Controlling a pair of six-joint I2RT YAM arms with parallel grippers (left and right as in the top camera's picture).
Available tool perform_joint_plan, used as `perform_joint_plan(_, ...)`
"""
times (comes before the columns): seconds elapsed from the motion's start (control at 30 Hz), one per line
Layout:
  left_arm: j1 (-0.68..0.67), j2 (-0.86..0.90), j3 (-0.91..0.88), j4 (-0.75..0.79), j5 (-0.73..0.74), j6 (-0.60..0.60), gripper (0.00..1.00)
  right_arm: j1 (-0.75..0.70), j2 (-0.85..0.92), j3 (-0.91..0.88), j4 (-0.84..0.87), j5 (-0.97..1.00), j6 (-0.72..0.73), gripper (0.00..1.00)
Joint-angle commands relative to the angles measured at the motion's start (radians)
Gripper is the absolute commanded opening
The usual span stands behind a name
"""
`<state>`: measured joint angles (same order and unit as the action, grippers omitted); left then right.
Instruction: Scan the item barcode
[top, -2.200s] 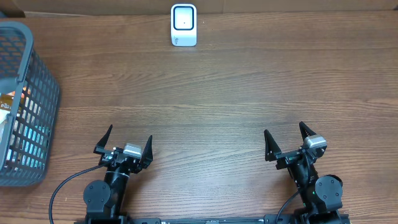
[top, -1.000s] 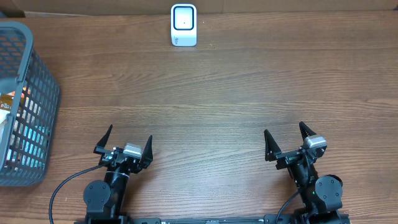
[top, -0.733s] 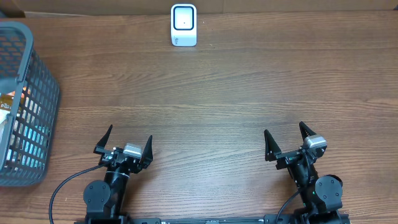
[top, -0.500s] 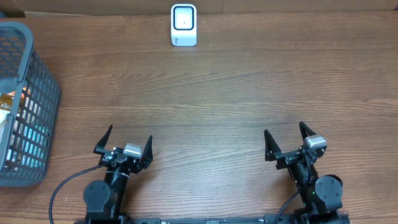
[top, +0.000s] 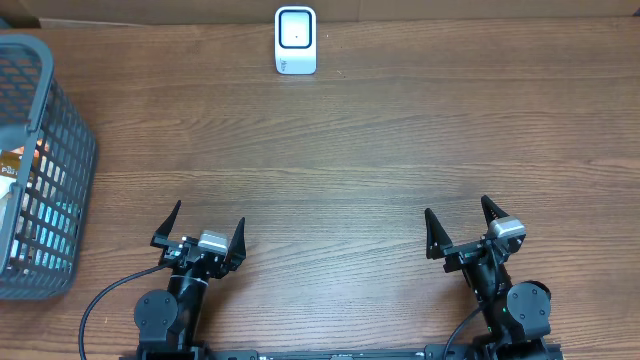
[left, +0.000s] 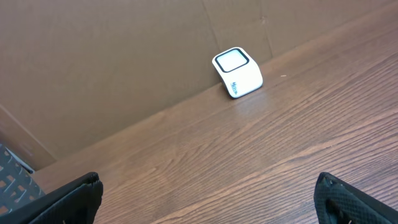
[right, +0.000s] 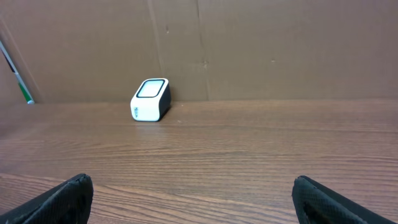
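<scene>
Scanner (top: 296, 40) | upright, window tilted up (toward left gripper (top: 205, 223), right gripper (top: 459, 212)) | both released

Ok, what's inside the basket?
Through the basket wall, packages show in blue, orange and white. The mesh and frame edge hide what they are and how many.

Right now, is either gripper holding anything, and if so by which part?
Nothing is held. Left gripper and right gripper both stand open and empty, away from the basket and the scanner.
</scene>
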<state>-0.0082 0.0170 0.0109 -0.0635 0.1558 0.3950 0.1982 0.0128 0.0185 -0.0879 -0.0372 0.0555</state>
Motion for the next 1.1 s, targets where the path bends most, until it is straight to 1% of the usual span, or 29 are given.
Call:
perform_joint_plan(0.0,-0.007,-0.011,-0.006,0.000,-0.008,-0.017,1.00,0.003,-0.010,-0.010,0.006,-0.001,-0.001,1.00)
perform_joint_plan(0.47,-0.007,-0.011,-0.006,0.011,-0.003,-0.013,1.00,0.003,-0.010,-0.010,0.006,-0.001,-0.001,1.00)
perform_joint_plan(0.57,-0.007,-0.011,-0.006,0.000,-0.003,-0.057,0.99,0.003,-0.010,-0.010,0.006,-0.001,-0.001,1.00)
perform_joint_plan(0.67,-0.007,-0.011,-0.006,0.000,-0.002,-0.068,1.00,0.003,-0.010,-0.010,0.006,-0.001,-0.001,1.00)
perform_joint_plan(0.87,-0.007,-0.011,-0.006,0.000,-0.006,-0.190,1.00,0.003,-0.010,-0.010,0.006,-0.001,-0.001,1.00)
perform_joint_plan(1.07,-0.007,-0.011,-0.002,-0.001,0.002,-0.196,1.00,0.003,-0.010,-0.010,0.006,-0.001,-0.001,1.00)
